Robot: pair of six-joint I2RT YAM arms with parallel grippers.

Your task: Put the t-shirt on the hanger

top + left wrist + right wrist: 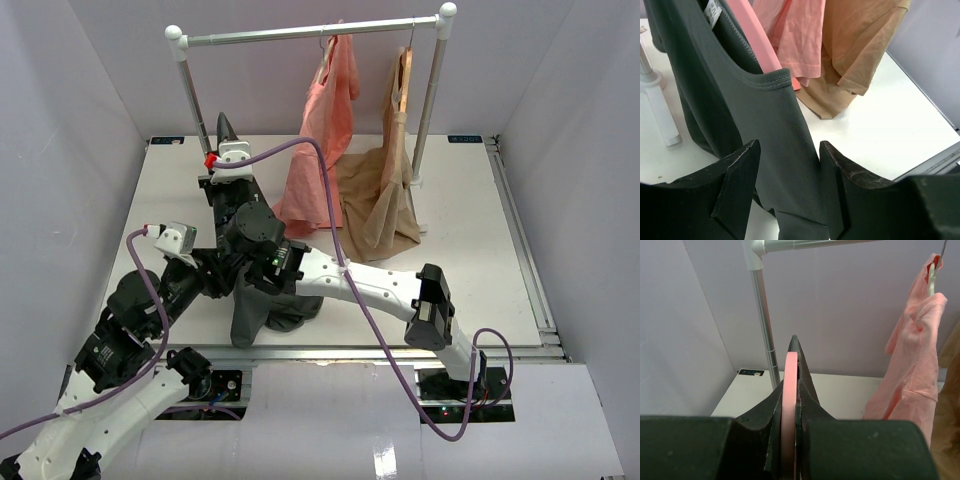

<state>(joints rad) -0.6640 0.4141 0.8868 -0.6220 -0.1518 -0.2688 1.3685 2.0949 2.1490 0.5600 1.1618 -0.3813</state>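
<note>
1. Right up close, the left claw [790, 145] stands roughly half open, with a dark finger on either side of a hanging fold of the t-shirt [765, 115]. The cloth passes between the fingers, but I see no pinch on it.
2. Just above that claw the t-shirt's stitched neckline curves across. The hanger [760, 35] runs up behind it, with one pink arm apparently inside the collar.
3. The right claw [791, 357] is closed tight on the hanger's thin pink edge and holds it up, so the shirt dangles below it toward the surface [880, 120].
4. My guess on handling is that the shirt is a light, limp knit, apt to slide along smooth plastic and sag wherever it isn't held. The seamed neck rim, or the shoulder just beside it, looks the firmest place to pinch; loose body cloth would only stretch.
5. The hanger looks stiff but slim and slick, so it could twist in a grip on its edge.
6. Beyond both claws, a salmon garment [912, 370] and a tan garment [860, 45] hang from the rail [300, 35].
</note>
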